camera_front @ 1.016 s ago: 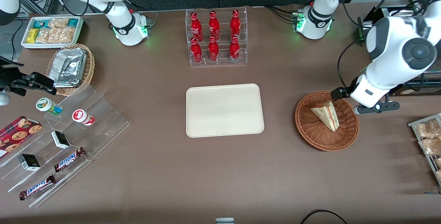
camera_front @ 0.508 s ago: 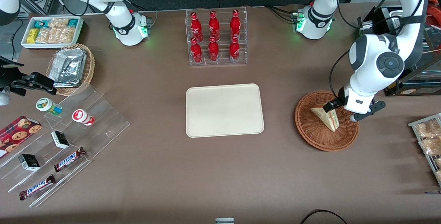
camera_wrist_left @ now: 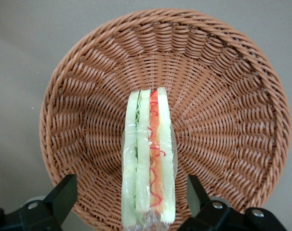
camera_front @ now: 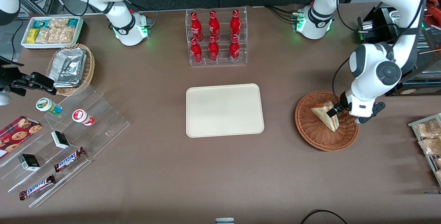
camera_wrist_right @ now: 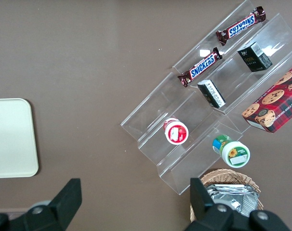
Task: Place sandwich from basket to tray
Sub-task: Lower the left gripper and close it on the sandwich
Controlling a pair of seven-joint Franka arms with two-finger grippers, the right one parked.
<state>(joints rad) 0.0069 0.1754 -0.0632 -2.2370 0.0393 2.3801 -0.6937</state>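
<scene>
The sandwich (camera_front: pixel 325 115), a wrapped pale wedge with green and red-orange filling, stands on edge in the reddish-brown woven basket (camera_front: pixel 310 132) toward the working arm's end of the table. My left gripper (camera_front: pixel 338 113) is low over the basket, open, with its black fingers above the wedge. In the left wrist view the sandwich (camera_wrist_left: pixel 148 159) lies between the two spread fingers (camera_wrist_left: pixel 64 195) of the gripper (camera_wrist_left: pixel 130 192), apart from both, inside the basket (camera_wrist_left: pixel 83 115). The cream-beige tray (camera_front: pixel 224 110) lies flat at the table's middle, and its corner shows in the right wrist view (camera_wrist_right: pixel 11 137).
A clear rack of red bottles (camera_front: pixel 216 38) stands farther from the front camera than the tray. A rack of snack packets (camera_front: pixel 429 138) lies beside the basket at the working arm's table edge. A tan foil basket (camera_front: pixel 70 67), white bin (camera_front: pixel 51 31) and stepped acrylic shelf (camera_front: pixel 65 138) sit toward the parked arm's end.
My left gripper has come down and moved in over the basket, from beside its rim to above the sandwich. The sandwich and basket have not moved.
</scene>
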